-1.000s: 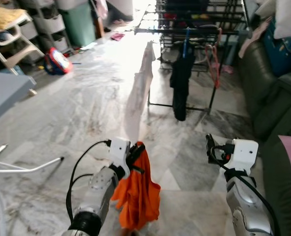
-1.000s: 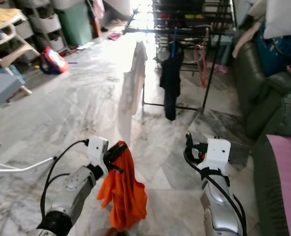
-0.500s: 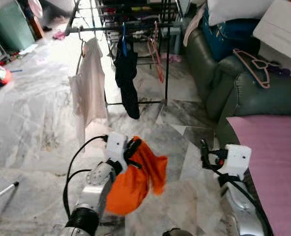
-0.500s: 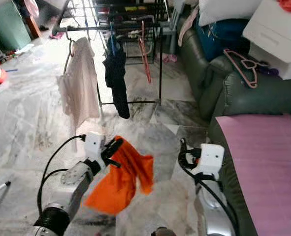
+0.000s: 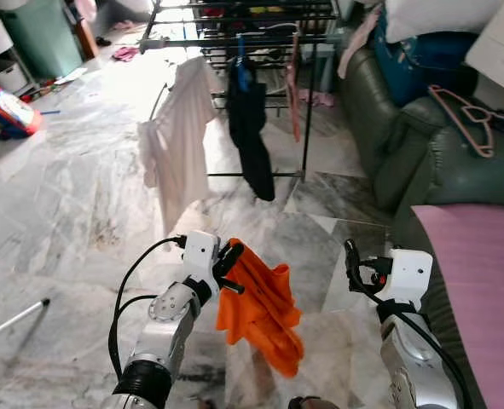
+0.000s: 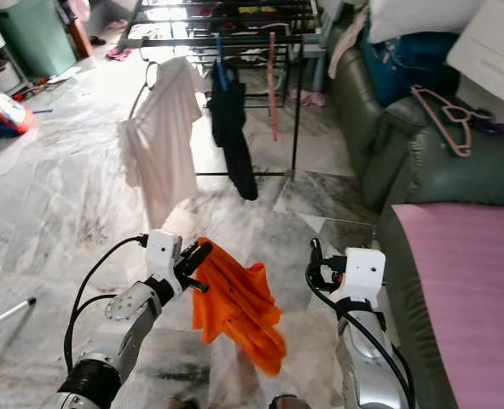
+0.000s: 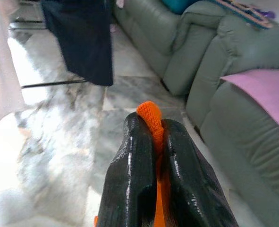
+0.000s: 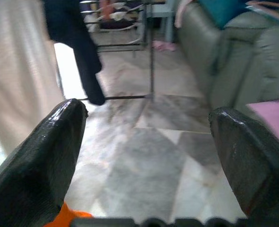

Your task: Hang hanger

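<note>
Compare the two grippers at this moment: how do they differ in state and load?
The left gripper has its jaws shut on the orange cloth, which hangs below it; the right gripper has its jaws spread wide and holds nothing. Both are raised in front of the robot, pointing toward the drying rack.

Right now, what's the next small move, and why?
Probably walk forward toward the drying rack. The left hand is shut on the orange garment, but the rack stands well ahead across the marble floor, beyond arm's reach.
</note>
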Robot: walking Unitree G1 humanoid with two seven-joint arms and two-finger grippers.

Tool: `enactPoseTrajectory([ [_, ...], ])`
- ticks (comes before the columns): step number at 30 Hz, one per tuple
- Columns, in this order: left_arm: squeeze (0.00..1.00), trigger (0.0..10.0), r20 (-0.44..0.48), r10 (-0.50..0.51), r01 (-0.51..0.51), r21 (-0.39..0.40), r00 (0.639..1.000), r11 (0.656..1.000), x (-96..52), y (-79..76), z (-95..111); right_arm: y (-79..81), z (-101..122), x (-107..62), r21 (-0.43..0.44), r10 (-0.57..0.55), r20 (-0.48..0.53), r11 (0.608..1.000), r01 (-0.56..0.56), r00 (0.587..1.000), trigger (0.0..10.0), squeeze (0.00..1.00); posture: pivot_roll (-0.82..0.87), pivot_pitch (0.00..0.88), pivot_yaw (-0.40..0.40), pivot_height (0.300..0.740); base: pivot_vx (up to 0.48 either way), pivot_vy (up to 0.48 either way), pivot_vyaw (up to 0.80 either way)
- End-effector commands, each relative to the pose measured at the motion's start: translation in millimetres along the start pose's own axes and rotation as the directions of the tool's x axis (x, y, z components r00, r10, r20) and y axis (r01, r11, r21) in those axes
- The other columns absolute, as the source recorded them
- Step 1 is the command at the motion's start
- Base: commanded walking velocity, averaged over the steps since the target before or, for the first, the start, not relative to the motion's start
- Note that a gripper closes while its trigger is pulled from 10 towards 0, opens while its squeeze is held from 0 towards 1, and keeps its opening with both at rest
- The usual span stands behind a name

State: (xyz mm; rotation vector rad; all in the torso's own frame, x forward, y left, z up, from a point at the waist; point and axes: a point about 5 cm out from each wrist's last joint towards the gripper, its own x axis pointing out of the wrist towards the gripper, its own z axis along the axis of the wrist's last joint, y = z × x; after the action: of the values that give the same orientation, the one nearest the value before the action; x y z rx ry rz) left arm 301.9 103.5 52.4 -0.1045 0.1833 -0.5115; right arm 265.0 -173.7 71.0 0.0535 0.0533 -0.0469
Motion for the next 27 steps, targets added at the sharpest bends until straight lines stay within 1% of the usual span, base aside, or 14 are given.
enactPoseTrajectory([
  [1,0.00,10.0,0.009,-0.007,0.006,0.013,1.000,1.000,-1.0,1.3,3.2,1.6,0.6,0.3,-0.002,0.000,0.001,1.000,0.000,1.000,10.0,0.00,-0.13,0.168,0.039,0.740,0.000,0.375,0.00],
  [9,0.00,10.0,0.007,-0.013,0.012,0.016,1.000,1.000,-0.7,0.9,3.8,4.2,-0.2,0.8,0.000,0.003,-0.001,1.000,-0.003,1.000,10.0,0.00,-0.12,0.171,0.041,0.740,0.000,0.381,0.00],
  [20,0.00,10.0,-0.001,-0.022,0.022,0.023,1.000,0.999,-1.2,0.3,2.4,5.1,-1.0,1.2,0.000,0.004,-0.005,1.000,-0.004,1.000,10.0,0.00,-0.12,0.174,0.040,0.740,0.000,0.391,-0.80],
  [27,0.00,10.0,-0.007,-0.024,0.024,0.032,1.000,0.999,-2.2,1.5,2.0,6.8,-0.9,2.7,0.000,0.007,-0.002,1.000,-0.007,1.000,10.0,0.00,-0.11,0.171,0.045,0.740,0.000,0.358,-0.63],
])
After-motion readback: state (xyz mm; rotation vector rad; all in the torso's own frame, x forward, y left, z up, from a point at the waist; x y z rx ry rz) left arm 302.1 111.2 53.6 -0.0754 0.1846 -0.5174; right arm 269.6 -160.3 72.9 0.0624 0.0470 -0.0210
